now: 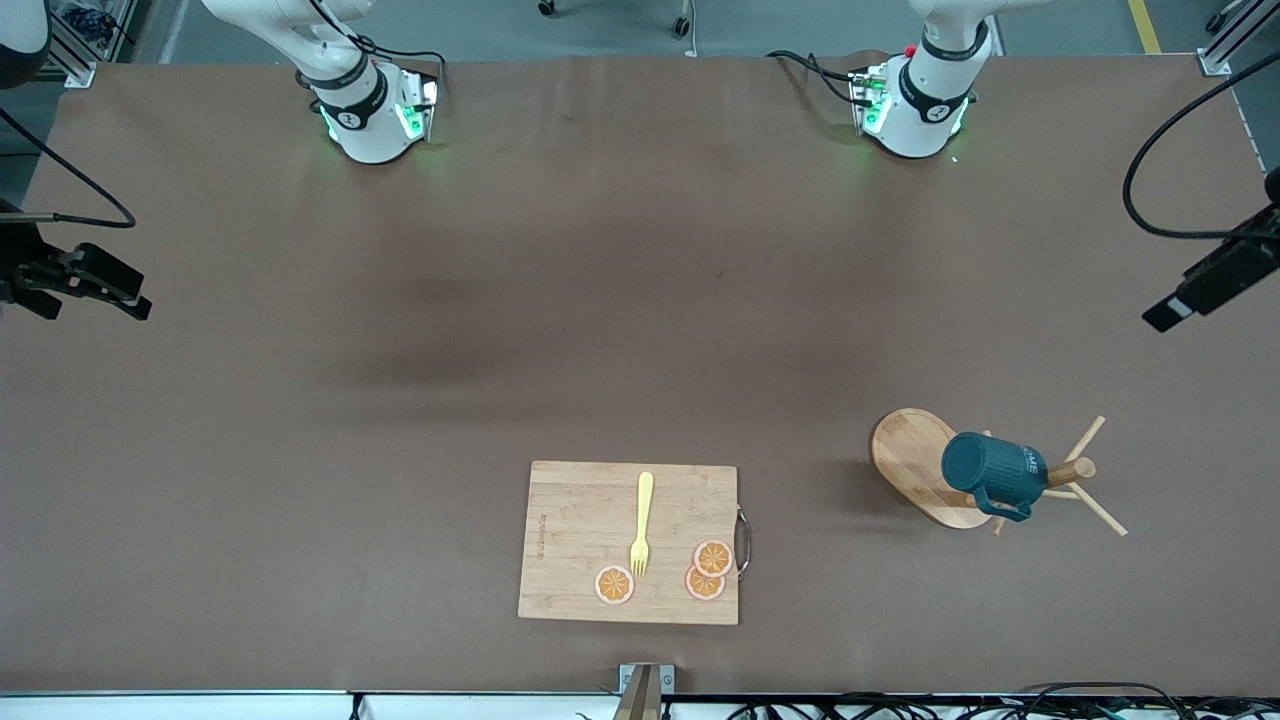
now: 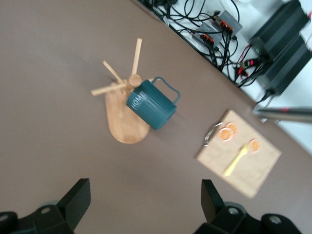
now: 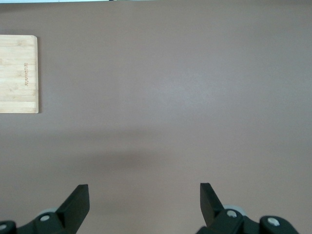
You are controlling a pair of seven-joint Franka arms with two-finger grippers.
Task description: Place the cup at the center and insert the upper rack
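Observation:
The dark teal cup [image 1: 990, 475] hangs on a peg of the light wooden upper rack [image 1: 915, 465], a mug tree with an oval base. The rack stands on the table toward the left arm's end. Both show in the left wrist view, the cup [image 2: 151, 105] against the rack [image 2: 126, 124]. My left gripper [image 2: 146, 190] is open and empty, high over bare table apart from the rack. My right gripper [image 3: 144, 190] is open and empty over bare table. Both grippers show in the front view.
A bamboo cutting board [image 1: 570, 520] lies near the front edge at mid-table, with a yellow fork [image 1: 641, 525] and orange slices [image 1: 614, 584] on it. It also shows in the left wrist view [image 2: 253, 170] and the right wrist view [image 3: 17, 73]. My black grippers hang over both table ends.

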